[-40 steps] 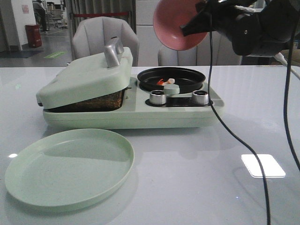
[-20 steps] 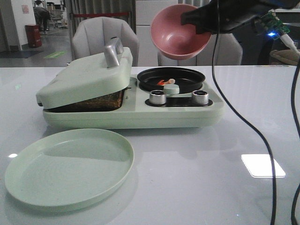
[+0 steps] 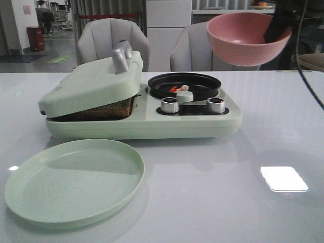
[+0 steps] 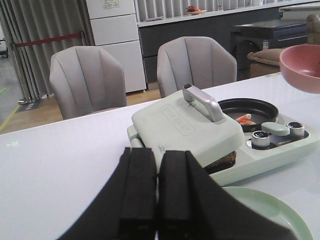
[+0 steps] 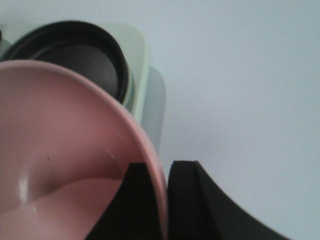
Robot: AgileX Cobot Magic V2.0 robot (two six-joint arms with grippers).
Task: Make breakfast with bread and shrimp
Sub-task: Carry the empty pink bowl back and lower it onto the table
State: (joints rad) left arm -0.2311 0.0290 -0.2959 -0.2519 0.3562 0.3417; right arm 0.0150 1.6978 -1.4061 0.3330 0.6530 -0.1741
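Front view shows your right claw (image 5: 159,200) pinching the rim of the empty round pink bowl (image 3: 247,38), held upright well above the white bench (image 3: 253,152), right of the mint-green breakfast maker (image 3: 142,124). The small orange-and-white shrimp (image 3: 178,88) lie in its round black pan (image 3: 184,85); brown bread (image 3: 96,110) sits under the tilted lid. Keep the bowl level, lower it onto bare bench, then release. Your left claw (image 4: 157,200) hangs shut, holding nothing.
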